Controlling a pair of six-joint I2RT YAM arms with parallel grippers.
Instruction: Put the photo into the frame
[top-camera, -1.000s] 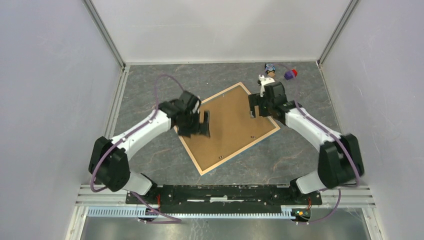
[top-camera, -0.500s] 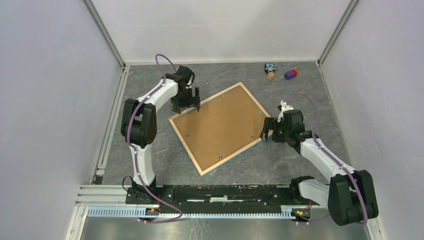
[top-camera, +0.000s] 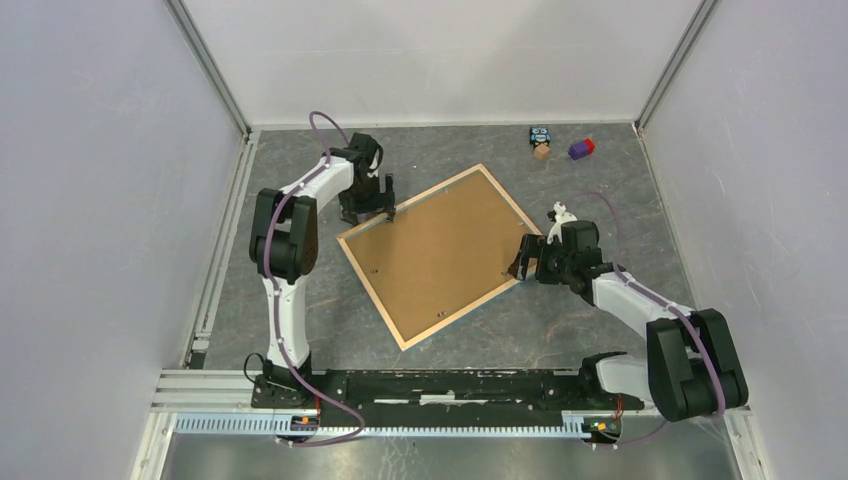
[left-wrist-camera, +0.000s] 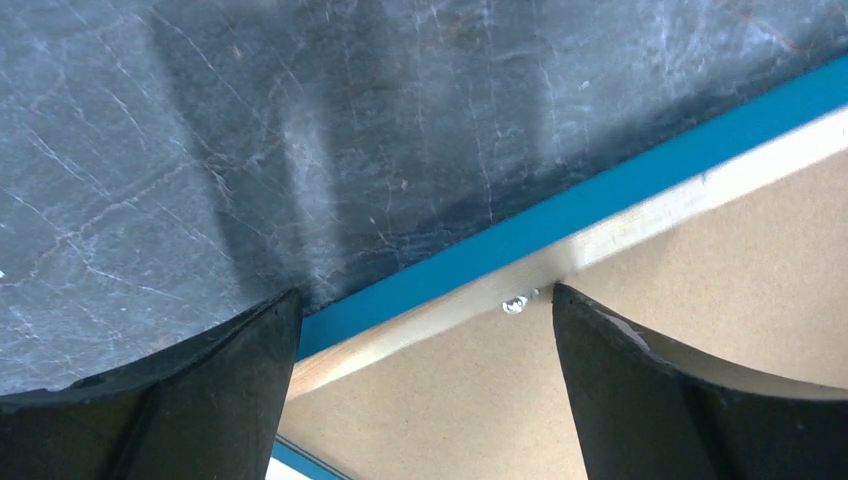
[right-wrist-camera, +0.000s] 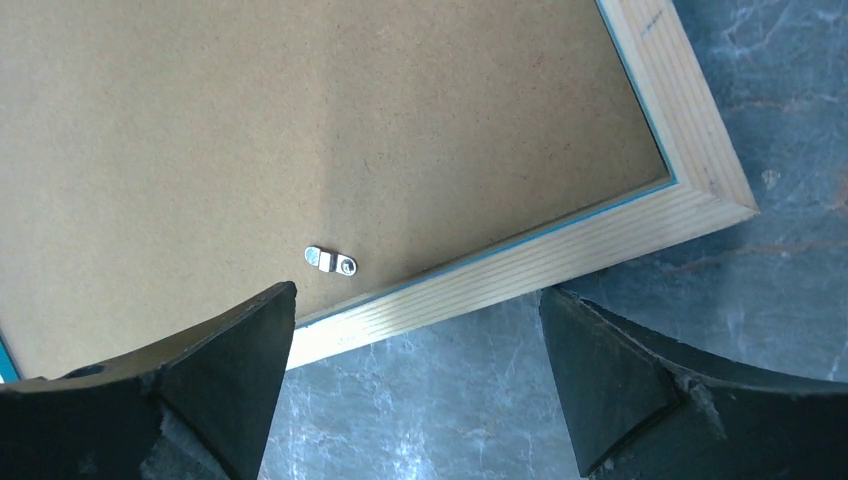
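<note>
Left gripper (top-camera: 372, 213): jaws are standing wide and holding nothing. It is hovering low, with one finger over the table (top-camera: 620, 200) and the other over the backing board (top-camera: 440, 250).
Right gripper (top-camera: 527, 260): jaws are standing wide, also empty, and are bracketing the near-right corner of the frame (right-wrist-camera: 560, 268).
Change, left: a second ago this gripper was sitting over the left part of the board. It is now reaching out to the far-left edge, so the frame's blue side and pale wood rim are running straight between its fingers.
Change, right: it is pulling back from the far-right edge and is settling at the corner nearer its own base.
Frame: it is not moving between the pictures. It is lying face-down, directly below both grippers.
Meaning for the task: I judge that both arms are lining up to grip the rim, probably to turn the frame, so the insertion itself is not under way yet.
Fasteners: a small screw (left-wrist-camera: 516, 303) is showing between the left fingers. A metal turn clip (right-wrist-camera: 331, 261) is lying on the board, just inside one right finger.
Frame contents: the frame is holding the brown hardboard backing, seated inside the rim.
Photo: it is not showing in any view, and I cannot tell whether it is lying under the board.
Elsewhere: a small blue-and-wood toy (top-camera: 541, 140) and a purple-red block (top-camera: 581, 148) are sitting well beyond the right gripper.
</note>
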